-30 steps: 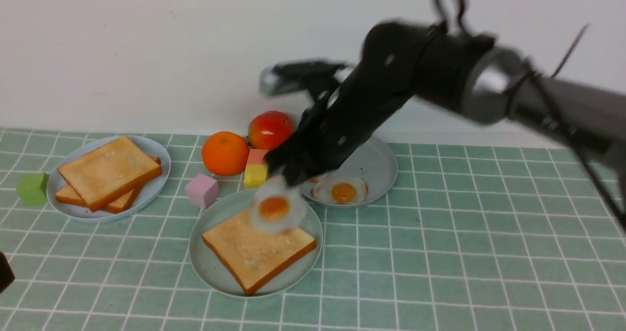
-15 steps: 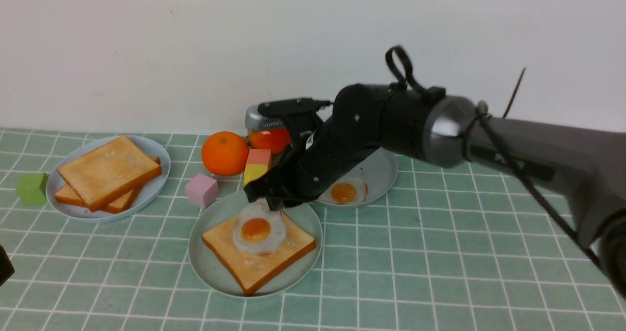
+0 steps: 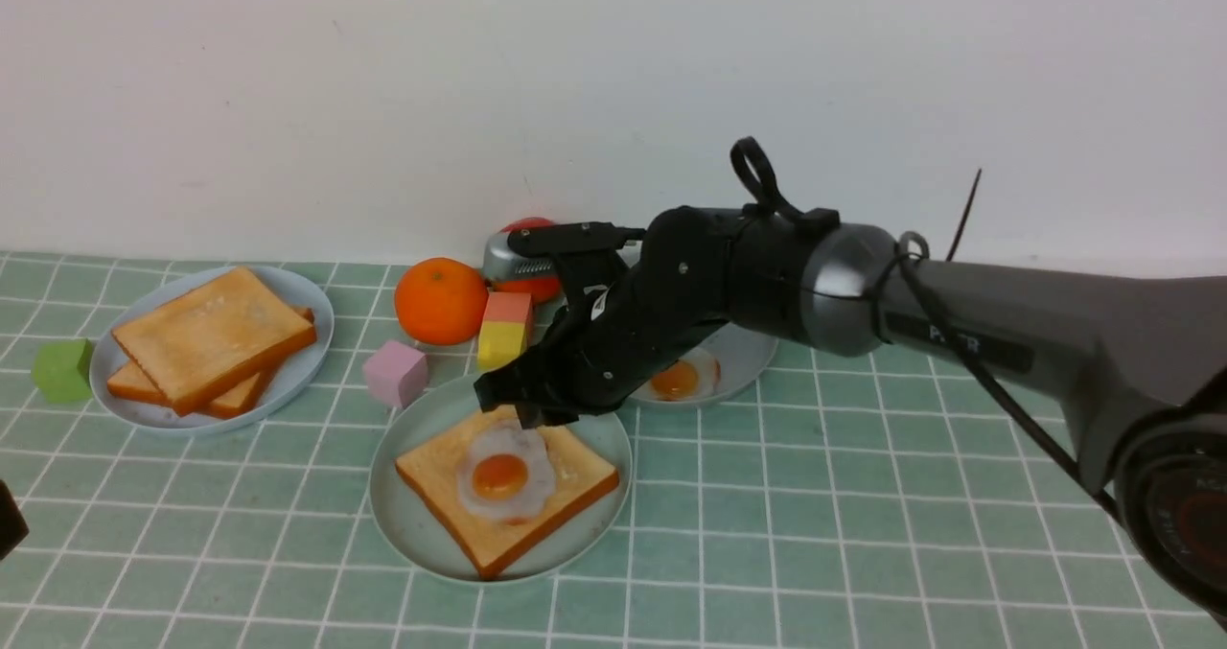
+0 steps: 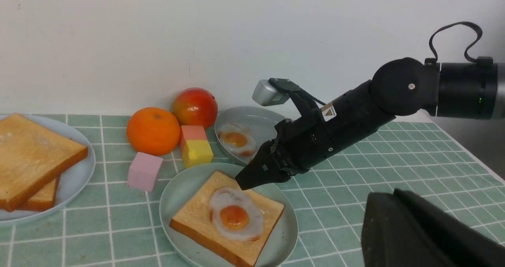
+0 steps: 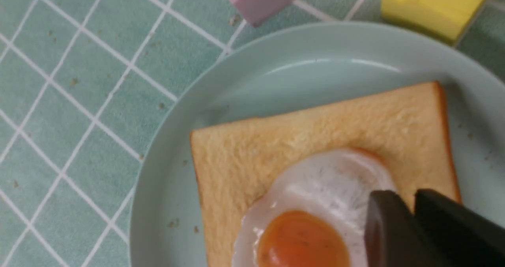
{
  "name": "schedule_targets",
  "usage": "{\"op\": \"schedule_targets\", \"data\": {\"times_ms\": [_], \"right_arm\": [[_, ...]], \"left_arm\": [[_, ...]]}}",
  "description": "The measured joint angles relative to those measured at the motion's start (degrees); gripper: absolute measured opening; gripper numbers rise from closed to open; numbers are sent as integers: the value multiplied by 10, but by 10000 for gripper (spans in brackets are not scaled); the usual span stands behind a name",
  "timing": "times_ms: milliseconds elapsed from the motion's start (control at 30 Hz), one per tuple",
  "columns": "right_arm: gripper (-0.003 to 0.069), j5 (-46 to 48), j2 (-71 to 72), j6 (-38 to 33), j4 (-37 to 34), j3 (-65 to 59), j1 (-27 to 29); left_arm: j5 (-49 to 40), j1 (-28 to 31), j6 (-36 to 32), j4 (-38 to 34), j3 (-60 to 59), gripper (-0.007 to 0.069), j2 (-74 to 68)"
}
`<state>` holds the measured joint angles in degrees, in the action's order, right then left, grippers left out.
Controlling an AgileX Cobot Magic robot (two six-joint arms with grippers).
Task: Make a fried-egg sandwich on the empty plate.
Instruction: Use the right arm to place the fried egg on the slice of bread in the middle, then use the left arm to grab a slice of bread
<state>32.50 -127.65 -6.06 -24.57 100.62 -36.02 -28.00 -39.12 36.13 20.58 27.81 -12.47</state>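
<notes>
Diagonally set toast slice [image 3: 503, 537], corner toward camera, fried egg [image 3: 500, 476] yolk-up

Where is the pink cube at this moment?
In the front view, the pink cube sits left of centre on the tiled table, just beyond the far-left rim of the mint-green plate, in front of the orange.

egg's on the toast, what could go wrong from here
1. The right fingers sit at the far edge of the egg, and a clean release is not clear; pulling away may drag it off the toast.
2. The spare slices lie stacked askew; a grab may shift both.
3. The pink cube stands close to the plate, easily knocked in passing.
</notes>
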Motion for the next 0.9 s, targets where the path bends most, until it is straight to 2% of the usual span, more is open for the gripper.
{"op": "schedule_targets", "data": {"times_ms": [33,133,200,267,400,467,633,733,833,900], "right_arm": [[185,0,0,0,1,0,0],[309,19,10,0,15,-1,0],[342,57,37,1,28,-1,1],[337,98,73,1,50,-1,4],[280,173,151,6,93,-1,8],[190,241,238,38,146,-1,10],[69,344,346,77,217,-1,10],[42,379,383,93,237,-1,11],[31,390,431,102,250,-6,11],[31,392,481,105,252,-37,11]], "left_arm": [[0,0,0,2,0,18,0],[-4,0,-1,11,0,20,0],[-12,0,0,12,0,22,0],[-28,0,0,12,0,22,-7],[-64,0,0,2,0,24,-54],[-84,0,0,-18,1,24,-142],[-93,0,-23,-44,47,18,-306],[-99,1,-52,-44,91,-13,-379],[-108,21,-94,-51,150,-13,-461],[-110,71,-147,-74,207,-13,-531]]}}
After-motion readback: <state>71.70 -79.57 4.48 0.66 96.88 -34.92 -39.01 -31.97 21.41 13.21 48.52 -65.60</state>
